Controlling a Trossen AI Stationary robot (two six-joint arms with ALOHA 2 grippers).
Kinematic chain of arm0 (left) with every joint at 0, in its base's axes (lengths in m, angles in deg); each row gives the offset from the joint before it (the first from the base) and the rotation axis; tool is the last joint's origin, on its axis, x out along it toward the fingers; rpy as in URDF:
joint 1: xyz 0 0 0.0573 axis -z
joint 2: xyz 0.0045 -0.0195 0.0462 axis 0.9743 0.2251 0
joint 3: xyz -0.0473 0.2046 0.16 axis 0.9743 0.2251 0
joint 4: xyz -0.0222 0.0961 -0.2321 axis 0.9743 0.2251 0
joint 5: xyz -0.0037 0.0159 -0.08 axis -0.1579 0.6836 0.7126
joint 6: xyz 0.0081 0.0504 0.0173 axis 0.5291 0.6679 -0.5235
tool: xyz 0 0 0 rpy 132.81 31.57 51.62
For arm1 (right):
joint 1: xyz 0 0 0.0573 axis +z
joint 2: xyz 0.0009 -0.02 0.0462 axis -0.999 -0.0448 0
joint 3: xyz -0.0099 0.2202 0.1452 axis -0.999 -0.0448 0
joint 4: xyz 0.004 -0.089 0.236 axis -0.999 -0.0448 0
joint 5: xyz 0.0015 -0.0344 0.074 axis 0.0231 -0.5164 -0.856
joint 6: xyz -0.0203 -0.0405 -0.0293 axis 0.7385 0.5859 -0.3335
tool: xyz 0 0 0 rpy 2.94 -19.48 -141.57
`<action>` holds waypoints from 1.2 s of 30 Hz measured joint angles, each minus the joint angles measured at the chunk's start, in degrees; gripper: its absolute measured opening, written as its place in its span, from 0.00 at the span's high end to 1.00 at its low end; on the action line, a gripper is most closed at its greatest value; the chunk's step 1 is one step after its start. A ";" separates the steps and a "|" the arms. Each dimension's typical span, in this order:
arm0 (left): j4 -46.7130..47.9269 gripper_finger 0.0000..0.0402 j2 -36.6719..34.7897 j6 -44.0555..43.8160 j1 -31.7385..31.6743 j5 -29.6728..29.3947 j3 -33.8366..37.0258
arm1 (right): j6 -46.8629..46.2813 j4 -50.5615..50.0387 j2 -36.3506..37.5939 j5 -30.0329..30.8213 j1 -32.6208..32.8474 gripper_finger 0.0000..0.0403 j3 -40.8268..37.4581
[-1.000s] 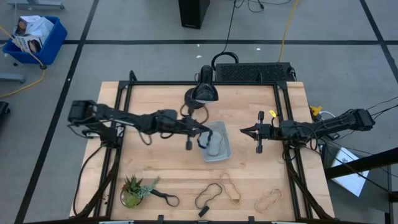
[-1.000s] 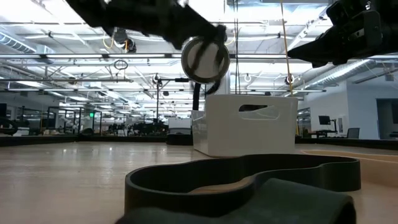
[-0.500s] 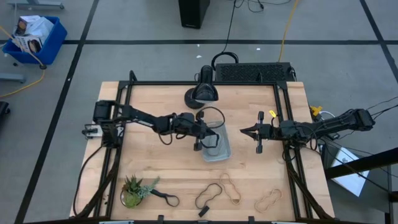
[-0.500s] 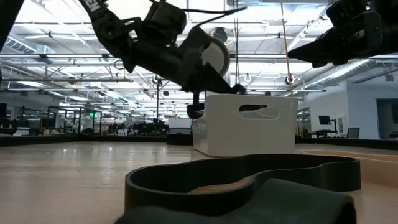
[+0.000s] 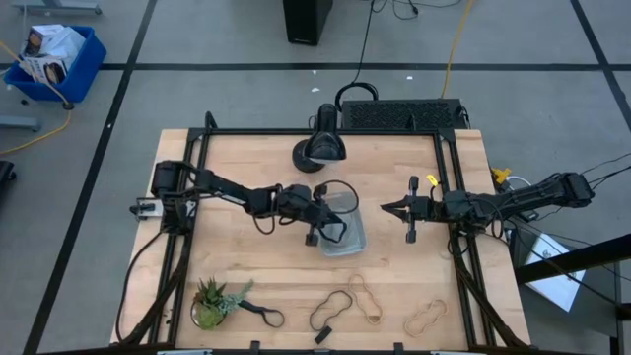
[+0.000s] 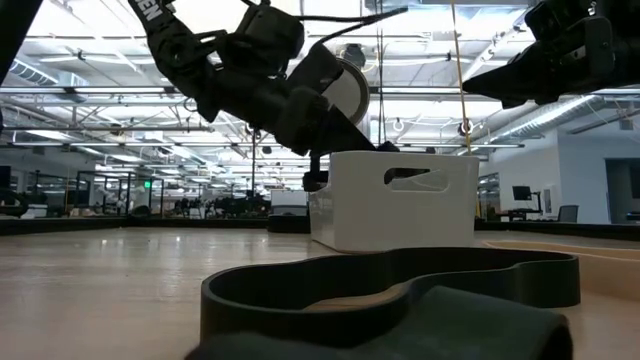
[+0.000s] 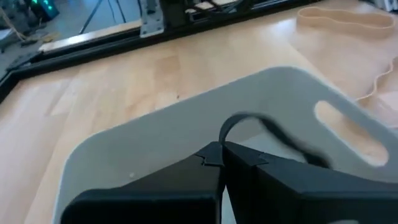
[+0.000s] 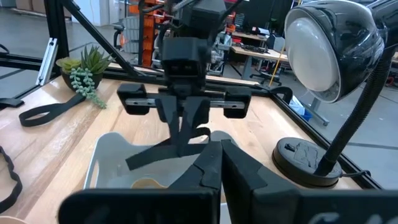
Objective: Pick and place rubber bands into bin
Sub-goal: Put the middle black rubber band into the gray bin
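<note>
The clear bin (image 5: 357,242) sits mid-table; it shows as a pale box in the low view (image 6: 400,210). My left gripper (image 5: 323,214) is over the bin's left part, shut on a black rubber band (image 5: 347,187). A tan band (image 8: 146,182) lies inside the bin. Other bands lie flat near the table's front edge: a black one (image 5: 330,311) and two tan ones (image 5: 367,299) (image 5: 426,318). My right gripper (image 5: 386,208) is shut and empty, just right of the bin. My left gripper pinches the black band between its two shut fingertips (image 7: 214,155). A loop of the band (image 7: 242,118) arcs out past the fingertips over the bin. The fingers slant down from the table's left (image 8: 183,140). Strands hang slack below them (image 8: 152,158) into the bin.
A black desk lamp (image 5: 320,148) stands behind the bin. A small potted plant (image 5: 212,301) with a black strap (image 5: 258,314) beside it sits at the front left. A black band (image 6: 400,285) lies close before the low camera. A blue crate (image 5: 54,59) stands on the floor.
My left gripper has come down toward the bin and tipped its fingers downward, still shut on the black band, whose loop now spreads out over the bin. Most of this happened in the first half second.
</note>
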State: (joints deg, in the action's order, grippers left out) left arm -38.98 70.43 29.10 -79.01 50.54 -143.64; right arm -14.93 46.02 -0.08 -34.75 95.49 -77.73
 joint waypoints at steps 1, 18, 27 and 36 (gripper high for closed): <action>0.44 0.99 0.00 0.00 0.14 0.00 -0.99 | 0.00 0.01 0.00 0.00 0.00 1.00 0.00; 16.50 0.99 -0.07 2.32 1.64 -0.02 -14.59 | 0.00 -0.35 0.02 -0.09 0.00 1.00 0.00; 15.98 0.99 -0.46 2.32 2.93 -0.81 -16.66 | 0.22 -0.16 0.02 -0.11 0.00 1.00 0.00; 19.10 0.99 -0.48 2.20 2.90 -1.48 -17.14 | 0.00 -0.44 0.00 -0.14 0.00 1.00 0.00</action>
State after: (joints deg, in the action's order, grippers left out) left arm -19.88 69.95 31.30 -76.12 49.06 -160.78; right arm -14.93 45.57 -0.08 -34.89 95.49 -77.73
